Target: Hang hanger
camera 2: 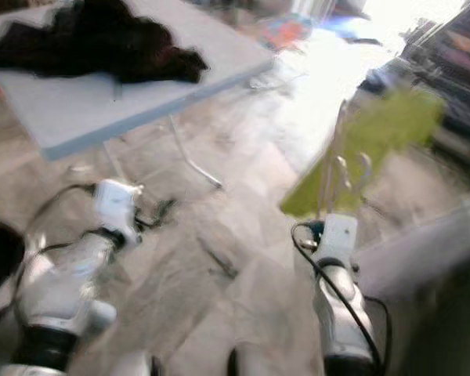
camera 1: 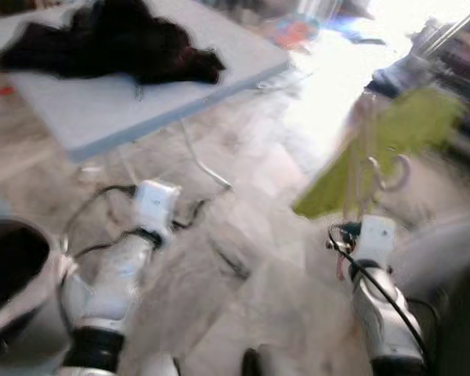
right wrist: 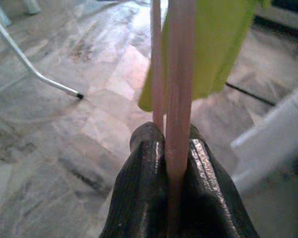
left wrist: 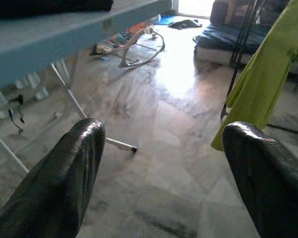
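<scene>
Hanger in transit, held upright by right gripper.
The pink hanger (right wrist: 178, 74) looks light, stiff and thin, best held low on its bars; the right gripper (right wrist: 175, 144) is clamped there, hooks up beside a green cloth (camera 1: 392, 149). Left gripper (left wrist: 164, 163) is spread wide, holding nothing, over the floor (left wrist: 159, 99).

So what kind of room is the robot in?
Probably a home's laundry or living area: a folding table with dark clothes, a green garment hanging up, and a marble-look floor.
</scene>
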Robot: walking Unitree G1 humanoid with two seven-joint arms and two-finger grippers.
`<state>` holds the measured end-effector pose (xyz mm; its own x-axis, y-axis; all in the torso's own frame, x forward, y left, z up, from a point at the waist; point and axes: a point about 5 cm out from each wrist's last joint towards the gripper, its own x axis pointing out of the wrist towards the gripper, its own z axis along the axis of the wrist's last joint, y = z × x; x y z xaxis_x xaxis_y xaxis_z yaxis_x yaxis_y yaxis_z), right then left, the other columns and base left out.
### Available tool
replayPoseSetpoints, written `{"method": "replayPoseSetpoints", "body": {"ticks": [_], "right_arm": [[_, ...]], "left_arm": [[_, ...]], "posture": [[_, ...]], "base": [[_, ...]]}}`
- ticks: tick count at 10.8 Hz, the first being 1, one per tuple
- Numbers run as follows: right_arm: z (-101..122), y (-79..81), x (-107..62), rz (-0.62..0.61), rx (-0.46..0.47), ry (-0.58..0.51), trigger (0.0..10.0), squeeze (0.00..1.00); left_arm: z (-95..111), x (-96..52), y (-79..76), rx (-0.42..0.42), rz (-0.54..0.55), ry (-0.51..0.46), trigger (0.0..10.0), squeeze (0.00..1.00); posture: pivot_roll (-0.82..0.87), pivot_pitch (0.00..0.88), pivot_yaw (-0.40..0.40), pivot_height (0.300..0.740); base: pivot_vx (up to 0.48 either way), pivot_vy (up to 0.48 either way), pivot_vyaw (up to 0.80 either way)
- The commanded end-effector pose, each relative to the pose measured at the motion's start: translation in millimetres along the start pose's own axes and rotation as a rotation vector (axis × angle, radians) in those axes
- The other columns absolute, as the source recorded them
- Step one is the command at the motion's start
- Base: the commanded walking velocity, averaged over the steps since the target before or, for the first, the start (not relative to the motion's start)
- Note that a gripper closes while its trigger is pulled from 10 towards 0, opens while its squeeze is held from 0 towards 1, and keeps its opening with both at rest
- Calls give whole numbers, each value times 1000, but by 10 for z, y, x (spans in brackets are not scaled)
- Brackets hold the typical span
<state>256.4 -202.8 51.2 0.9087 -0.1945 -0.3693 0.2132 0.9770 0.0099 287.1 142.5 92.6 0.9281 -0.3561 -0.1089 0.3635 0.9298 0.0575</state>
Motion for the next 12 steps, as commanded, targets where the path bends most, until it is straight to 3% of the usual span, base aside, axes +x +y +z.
{"method": "replayPoseSetpoints", "body": {"ticks": [1,3,5,6,12], "right_arm": [[-15,-147,4,-66,1,14,10000,0],[-22,-158,2,-89,21,16,10000,0],[-37,-147,-13,-103,28,20,10000,0],[-45,-138,-16,-107,41,20,10000,0],[-7,-79,18,-96,59,8,10000,0]], "left_arm": [[37,58,-119,0,-43,-11,10000,0],[37,38,-146,1,-84,-16,10000,0],[5,0,-167,2,-125,-7,10000,0],[-2,-7,-155,-2,-131,-5,10000,0],[-32,-14,-135,-14,-178,22,10000,0]], "posture": [[-74,68,-43,740],[-74,69,-43,740],[-69,70,-28,740],[-70,68,-22,740],[-66,74,-15,740]], "base": [[0,277,-800],[0,0,-800],[0,0,0],[360,0,0],[394,274,-800]]}}
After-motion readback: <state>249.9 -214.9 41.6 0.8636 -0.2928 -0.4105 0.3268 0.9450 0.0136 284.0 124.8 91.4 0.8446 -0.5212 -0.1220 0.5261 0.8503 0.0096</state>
